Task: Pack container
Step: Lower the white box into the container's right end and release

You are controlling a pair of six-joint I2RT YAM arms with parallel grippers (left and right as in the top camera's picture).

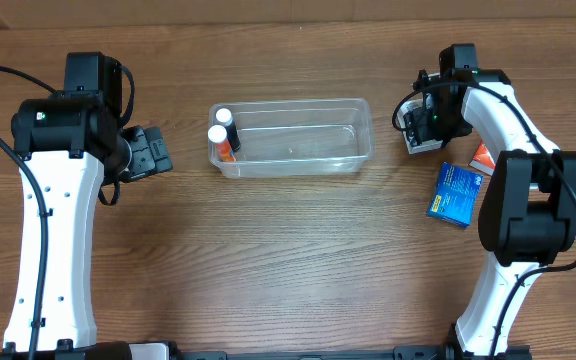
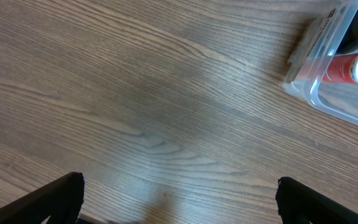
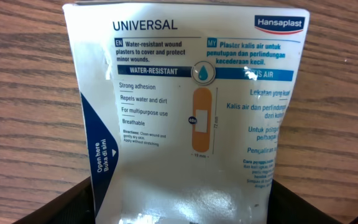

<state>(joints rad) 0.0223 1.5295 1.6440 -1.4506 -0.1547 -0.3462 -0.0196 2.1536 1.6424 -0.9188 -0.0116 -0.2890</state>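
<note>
1. While idling over bare table [image 2: 135, 93], hangs released, fingers spread wide, nothing between them: left gripper [image 2: 178, 200], near the container's left end but apart from it.
2. Container [image 1: 290, 168]: lies mid-table between the two arms, long side across; holds two white-capped bottles [image 1: 221, 130] at its left end, with nothing else inside. These stand upright.
3. Right gripper [image 3: 182, 214]: hovers just off the container's right end, clenched on a plaster pack [image 3: 185, 112] by its two sides, printed face toward the wrist camera.
4. Blue box [image 1: 455, 194] and red-and-white packet [image 1: 482, 157]: lie on the table further right, beside the right arm, not yet packed.
5. Step in hand, by judgement: bringing the plaster pack to the container. Calls next for a short move leftward over the rim, above the open floor and clear of the bottles, then a lowering and a release. Looks stiff and likely to keep its shape, but best let go low.
</note>
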